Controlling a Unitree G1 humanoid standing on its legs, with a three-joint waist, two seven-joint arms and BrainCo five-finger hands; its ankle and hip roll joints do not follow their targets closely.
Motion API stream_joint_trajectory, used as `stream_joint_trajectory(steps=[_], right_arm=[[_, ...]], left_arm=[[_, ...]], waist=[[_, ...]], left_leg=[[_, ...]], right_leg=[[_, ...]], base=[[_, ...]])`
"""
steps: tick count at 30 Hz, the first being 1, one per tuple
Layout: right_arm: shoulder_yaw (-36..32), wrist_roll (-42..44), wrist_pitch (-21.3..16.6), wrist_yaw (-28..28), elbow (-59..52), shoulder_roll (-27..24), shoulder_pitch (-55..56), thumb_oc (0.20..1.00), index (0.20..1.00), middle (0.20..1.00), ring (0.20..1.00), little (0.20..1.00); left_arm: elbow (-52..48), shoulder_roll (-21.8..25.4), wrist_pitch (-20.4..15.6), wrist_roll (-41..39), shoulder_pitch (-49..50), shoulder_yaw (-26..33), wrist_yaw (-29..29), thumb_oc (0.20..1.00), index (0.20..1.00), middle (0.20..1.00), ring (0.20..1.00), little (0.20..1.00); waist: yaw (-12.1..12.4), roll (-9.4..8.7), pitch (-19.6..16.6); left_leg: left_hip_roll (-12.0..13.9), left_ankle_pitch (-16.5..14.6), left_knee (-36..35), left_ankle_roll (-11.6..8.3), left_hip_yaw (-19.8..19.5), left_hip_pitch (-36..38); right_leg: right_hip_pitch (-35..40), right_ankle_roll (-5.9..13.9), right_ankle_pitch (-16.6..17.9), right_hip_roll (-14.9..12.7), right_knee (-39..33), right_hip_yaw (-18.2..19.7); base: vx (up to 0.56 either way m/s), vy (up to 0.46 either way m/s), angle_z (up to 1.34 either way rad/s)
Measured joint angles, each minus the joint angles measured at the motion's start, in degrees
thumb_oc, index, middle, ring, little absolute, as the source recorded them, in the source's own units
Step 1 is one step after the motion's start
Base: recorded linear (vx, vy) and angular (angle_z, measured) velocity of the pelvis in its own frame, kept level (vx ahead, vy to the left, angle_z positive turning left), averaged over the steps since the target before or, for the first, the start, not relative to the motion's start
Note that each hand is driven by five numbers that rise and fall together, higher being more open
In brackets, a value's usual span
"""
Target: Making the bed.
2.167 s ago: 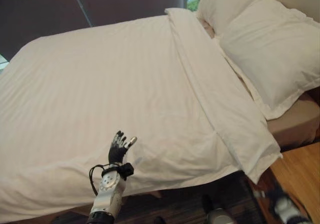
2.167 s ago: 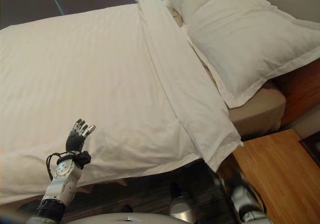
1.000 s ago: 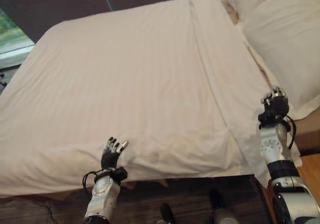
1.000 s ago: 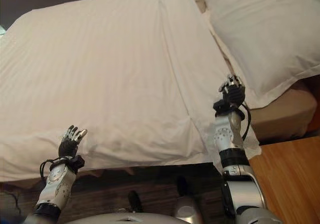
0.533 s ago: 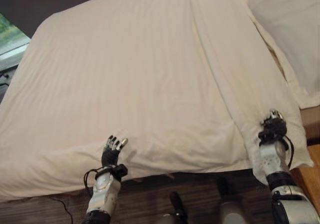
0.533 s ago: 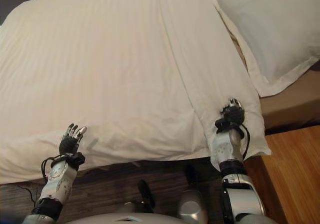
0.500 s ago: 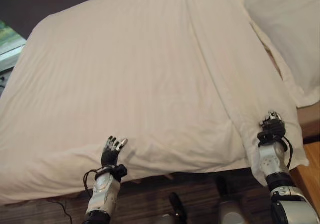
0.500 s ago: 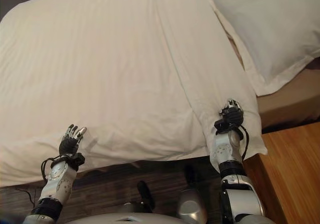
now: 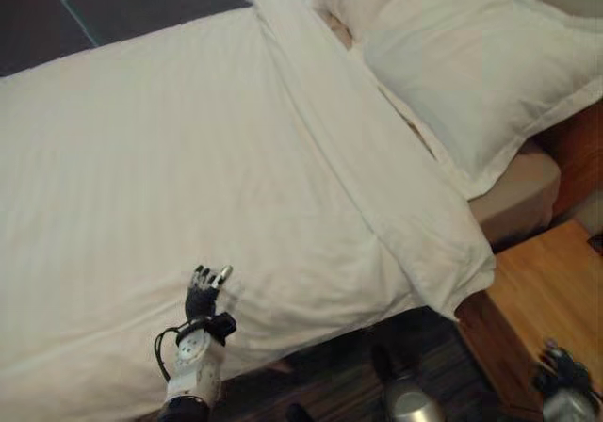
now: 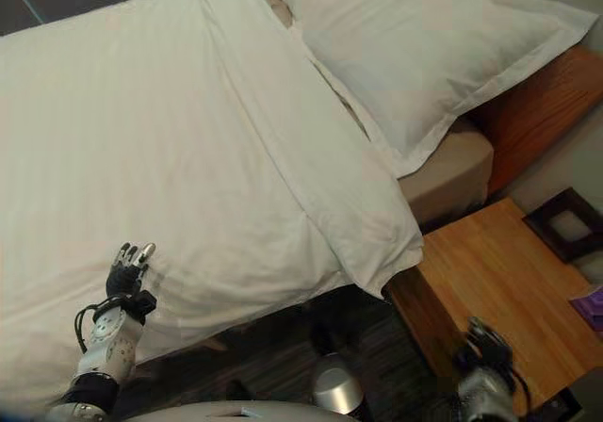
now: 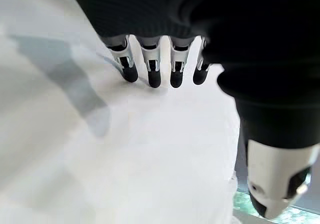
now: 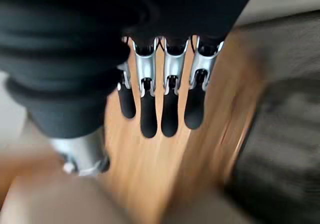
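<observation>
A white striped duvet [image 9: 188, 158] covers the bed, its top edge folded back in a wide band [image 9: 363, 158] that ends in a corner hanging over the near side. Two white pillows [image 9: 471, 69] lie at the head. My left hand [image 9: 203, 295] is open, its fingers [image 11: 150, 66] straight on the duvet close to the near edge. My right hand [image 10: 485, 347] is low at the right, off the bed; its fingers [image 12: 167, 101] are mostly curled, just starting to open, over wood, holding nothing.
A wooden nightstand [image 10: 499, 271] stands beside the bed's head, with a dark frame [image 10: 565, 224] and a purple item [image 10: 589, 309] at its far side. Tan sheet [image 9: 513, 196] shows under the pillows. A wooden headboard [image 10: 537, 92] runs behind them.
The camera has swung toward the bed's head. My right hand has left the corner of the folded band and moved over by the nightstand. The left hand stays at the duvet's near edge.
</observation>
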Motion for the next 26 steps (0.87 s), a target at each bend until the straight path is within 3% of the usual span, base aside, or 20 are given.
stream_joint_trajectory(steps=[2, 3, 4, 8, 11, 14, 17, 26], right_arm=[[6.32, -10.05, 1.92, 0.77, -7.93, -2.40, -0.03, 1.000, 1.000, 1.000, 1.000, 1.000], [14.34, -16.95, 2.64, 1.34, -17.93, -8.66, 2.62, 1.000, 1.000, 1.000, 1.000, 1.000], [16.20, -21.85, 1.63, 2.71, -22.15, -11.21, 3.13, 1.000, 1.000, 1.000, 1.000, 1.000], [15.81, -36.01, 1.24, 3.05, -26.71, -10.99, -1.56, 1.000, 1.000, 1.000, 1.000, 1.000], [14.38, -40.82, 0.07, 3.13, -32.57, -8.11, -1.90, 1.000, 1.000, 1.000, 1.000, 1.000], [13.96, -40.73, 0.04, 3.36, -33.25, -4.05, -0.84, 1.000, 1.000, 1.000, 1.000, 1.000], [14.56, -40.60, 0.12, 3.96, -31.45, 0.25, 1.94, 1.000, 1.000, 1.000, 1.000, 1.000], [13.83, -34.94, 0.63, 4.07, -24.82, 2.87, 5.11, 1.000, 1.000, 1.000, 1.000, 1.000]], left_arm=[[-2.60, -0.81, 0.03, 0.02, 1.27, -0.11, 0.24, 1.000, 1.000, 1.000, 1.000, 1.000], [-8.84, -2.27, -0.38, 0.03, 4.09, 1.32, 0.45, 1.000, 1.000, 1.000, 1.000, 1.000], [-11.97, -2.43, -1.31, 0.17, 6.14, 0.99, 0.44, 1.000, 1.000, 1.000, 1.000, 1.000], [-16.48, -1.46, -1.80, 1.04, 10.24, 0.43, 0.29, 1.000, 1.000, 1.000, 1.000, 1.000], [-20.09, 1.00, -1.40, 3.94, 12.22, 0.05, -0.34, 1.000, 1.000, 1.000, 1.000, 1.000], [-23.10, 1.61, -1.19, 6.56, 13.40, -0.07, -0.63, 1.000, 1.000, 1.000, 1.000, 1.000], [-24.05, 1.69, -0.35, 9.80, 13.55, -1.23, -0.75, 1.000, 1.000, 1.000, 1.000, 1.000], [-26.09, 3.41, -0.18, 16.91, 12.77, -1.60, -0.02, 1.000, 1.000, 1.000, 1.000, 1.000]], waist=[[2.91, -1.84, -2.92], [3.82, -2.30, -3.15], [4.19, -3.16, -3.83], [7.56, -7.59, -6.03], [8.83, -9.88, -7.21], [8.90, -9.86, -7.19], [8.84, -8.67, -6.29], [6.11, -4.85, -4.25]], left_leg=[[0.03, 0.08, 0.01, -0.03, -0.82, -0.83], [-0.02, 0.16, 0.02, 0.06, -1.32, -0.32], [-0.02, 0.35, 0.02, 0.32, -2.07, -0.13], [0.15, 0.80, 0.01, 0.71, -4.18, 0.17], [-0.52, 1.22, 0.01, 1.24, -6.41, -0.64], [-1.49, 1.27, 0.01, 1.38, -7.65, -0.68], [-2.10, 1.37, 0.01, 1.58, -8.32, -0.46], [-1.94, 1.48, 0.01, 1.72, -7.40, 1.46]], right_leg=[[0.19, 0.09, 0.15, -0.23, 0.26, -1.34], [0.90, 0.39, 0.29, -0.33, 0.23, -1.89], [1.27, 0.47, 0.17, -0.38, 0.10, -2.46], [2.74, -0.11, -0.71, -0.41, 0.00, -4.42], [3.39, 0.40, -0.83, -1.19, -0.01, -6.40], [4.20, 1.00, -1.02, -2.20, 0.01, -7.63], [4.83, 1.35, -1.14, -2.83, -0.01, -8.21], [5.73, 1.27, -1.12, -2.62, -0.03, -7.10]], base=[[-0.13, 0.008, 0.23], [-0.03, 0.000, 0.27], [-0.04, 0.008, 0.36], [-0.04, 0.022, 0.32], [-0.02, 0.028, 0.37], [-0.02, 0.071, 0.26], [-0.01, 0.054, 0.13], [0.00, 0.060, -0.06]])
